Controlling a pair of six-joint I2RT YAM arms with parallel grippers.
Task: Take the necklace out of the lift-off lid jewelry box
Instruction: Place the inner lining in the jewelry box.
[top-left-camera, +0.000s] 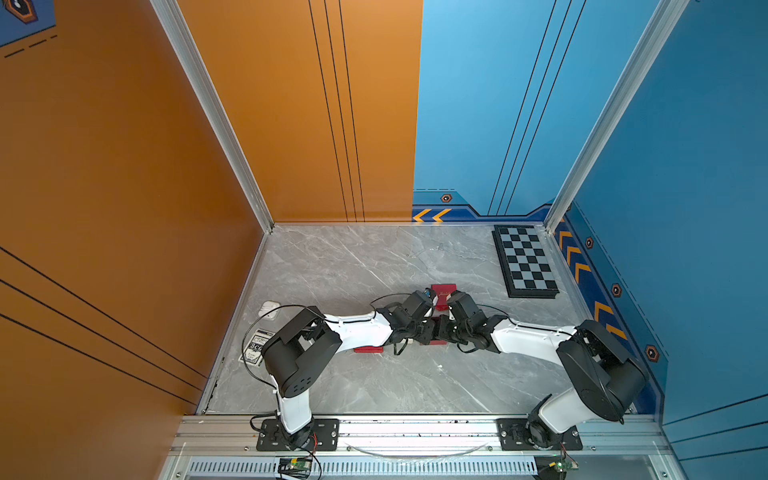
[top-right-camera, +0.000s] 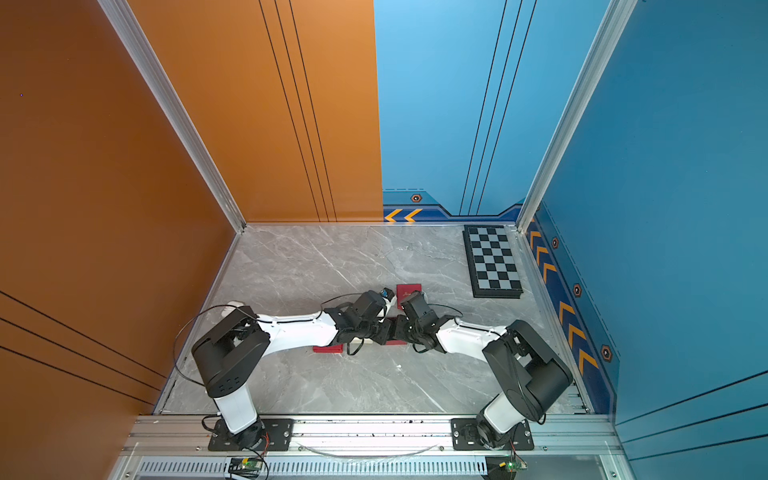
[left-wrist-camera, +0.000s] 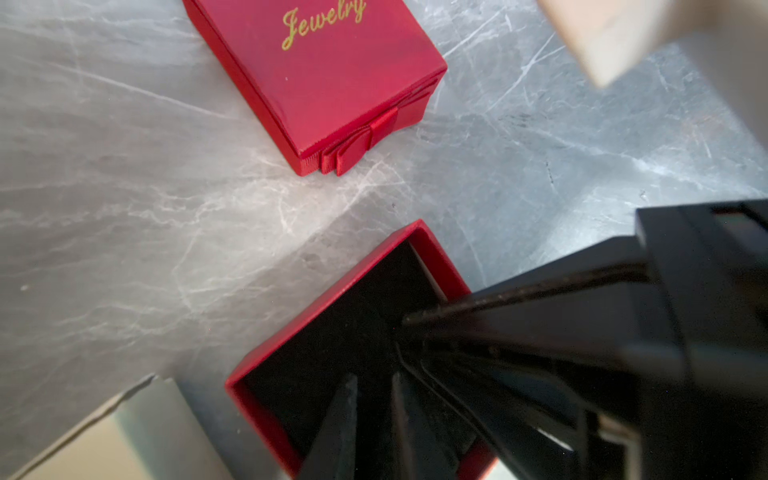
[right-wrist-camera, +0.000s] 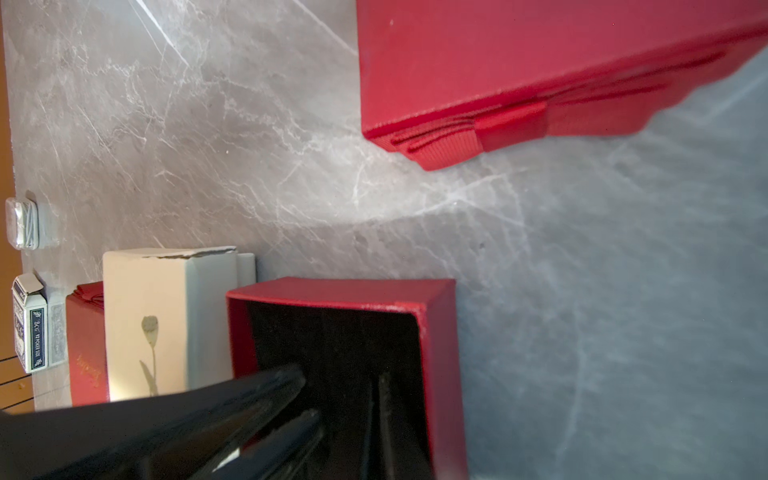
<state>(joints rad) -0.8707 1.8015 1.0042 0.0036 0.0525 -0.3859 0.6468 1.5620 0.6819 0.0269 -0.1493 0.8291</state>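
Meeting over the middle of the desk (top-left-camera: 374, 270), the left arm (top-left-camera: 357, 328) and right arm (top-left-camera: 528, 332) are seen in both top views. Their wrists are nearly touching above the open box base (top-left-camera: 432, 342), and the fingertips are hidden beneath them. The lift-off lid (top-left-camera: 443, 288) is laid just beyond the base, toward the far edge. A second red box (top-left-camera: 368, 350) is partly covered by the left arm. A chessboard (top-left-camera: 525, 262) is placed in the far right corner and a card deck (top-left-camera: 253, 347) by the left edge.

In the left wrist view the lid, lettered "Jewelry" in gold and trimmed with a bow, is shown apart from the base. The left gripper (left-wrist-camera: 374, 378) is set inside the black-lined base, its jaws parted by a narrow gap with nothing discernible between them. The right gripper (left-wrist-camera: 409, 320) is set in across the opposite rim, jaws pressed together. A thin curved strand (left-wrist-camera: 432, 386) is seen just beside them. Whether it is the necklace cannot be told, and anything pinched is lost against the dark lining.

In the right wrist view both grippers are again shown inside the base, the right jaws together and the left slightly apart. A cream flower-printed box (right-wrist-camera: 145, 324) is stood just beside the base.
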